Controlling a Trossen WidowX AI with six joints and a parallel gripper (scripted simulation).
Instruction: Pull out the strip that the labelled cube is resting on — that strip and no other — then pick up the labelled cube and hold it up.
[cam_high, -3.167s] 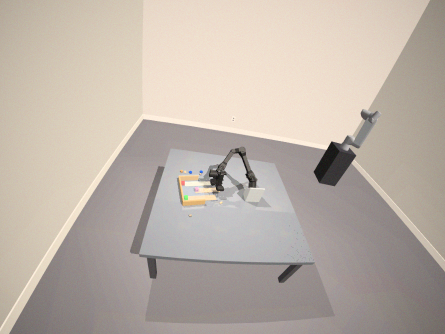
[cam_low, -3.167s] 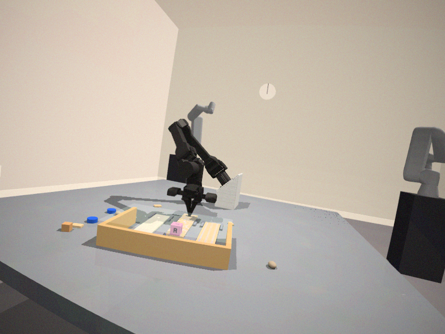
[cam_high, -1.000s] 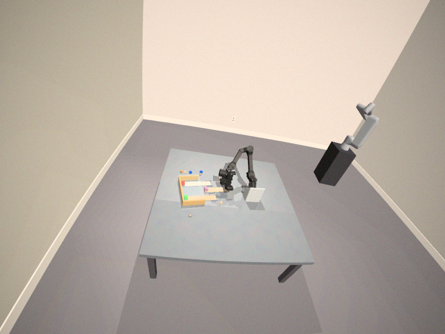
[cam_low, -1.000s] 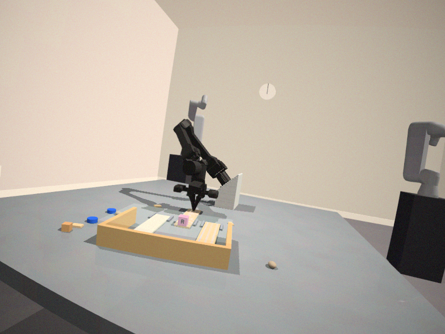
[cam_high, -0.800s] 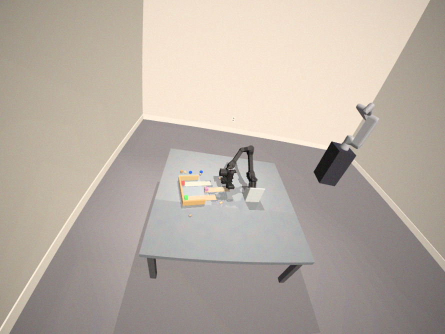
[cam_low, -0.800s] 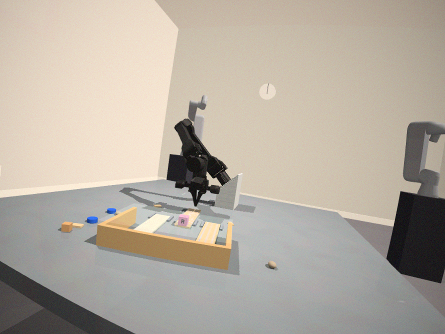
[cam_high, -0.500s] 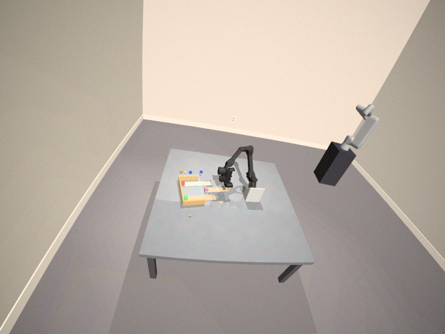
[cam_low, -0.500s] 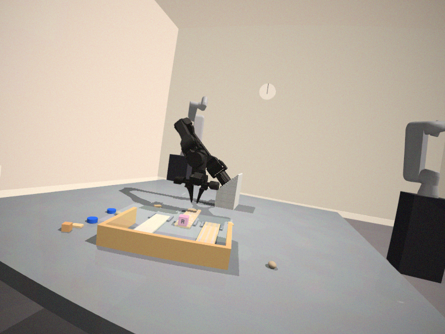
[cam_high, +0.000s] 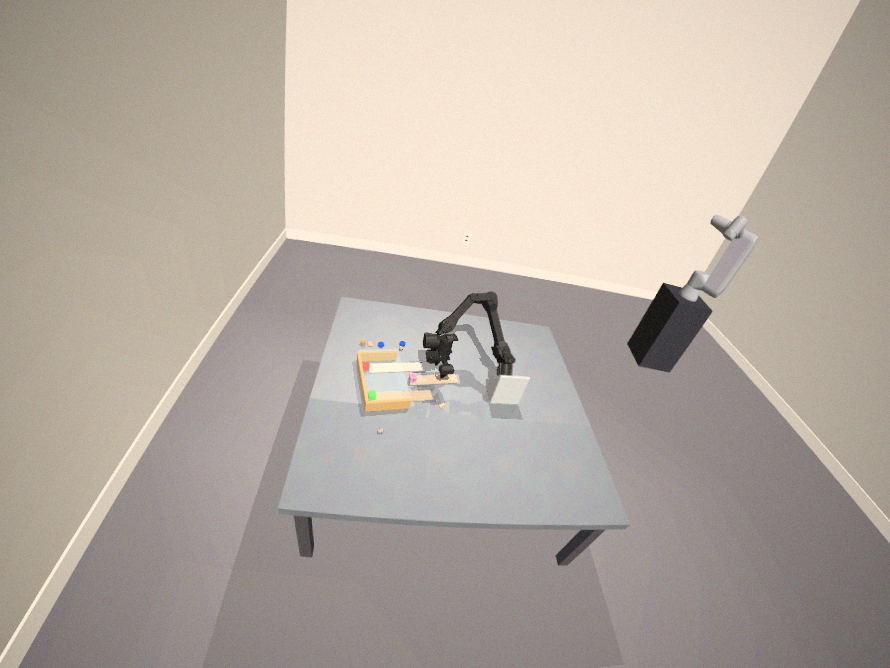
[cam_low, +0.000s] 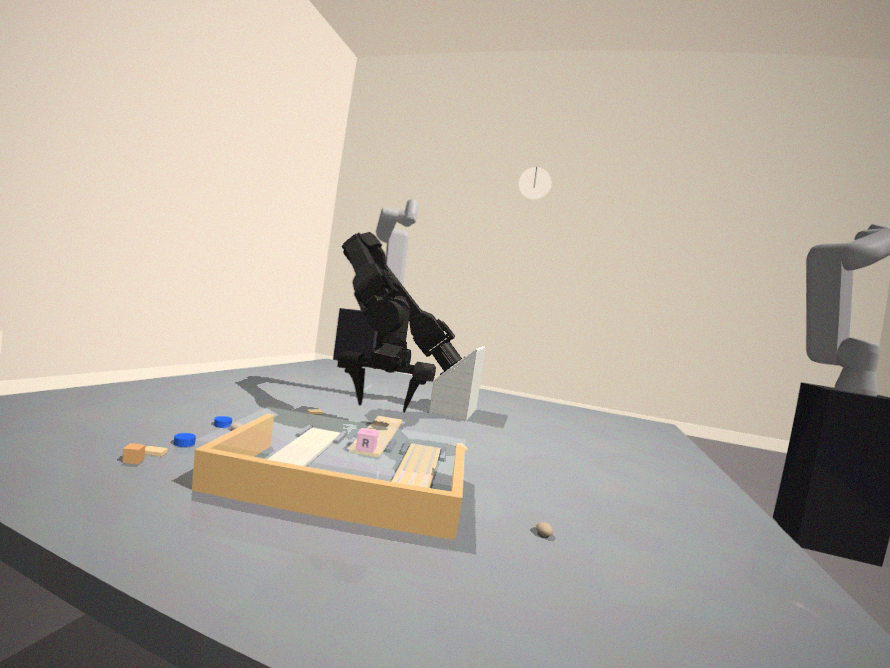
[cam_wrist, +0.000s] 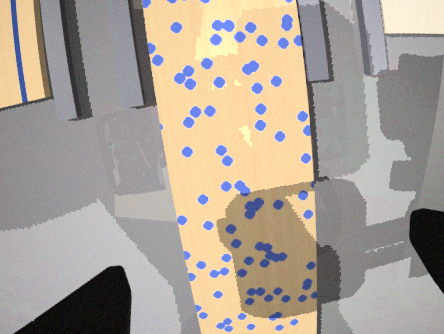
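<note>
The pink cube (cam_high: 412, 377) (cam_low: 367, 440), marked R, rests on the inner end of the middle strip (cam_high: 431, 380) (cam_low: 388, 429) (cam_wrist: 240, 110), light wood with blue dots in the wrist view. That strip sticks out farther toward the arm's base than its neighbours. A white strip (cam_high: 395, 367) (cam_low: 305, 447) and a striped wooden strip (cam_high: 409, 396) (cam_low: 419, 463) lie on either side. My gripper (cam_low: 383, 406) (cam_wrist: 276, 256) is open and empty above the middle strip's outer part, its fingers spread wider than the strip. The cube is outside the wrist view.
The orange three-sided frame (cam_high: 362, 384) (cam_low: 323, 499) stands around the strips' inner ends. A red cube (cam_high: 365, 365) and green cube (cam_high: 371, 395) sit on the side strips. Grey rails flank the strips. A white wedge (cam_high: 509, 390) (cam_low: 456, 388) stands near the arm's base; a brown pebble (cam_low: 544, 529) lies outside.
</note>
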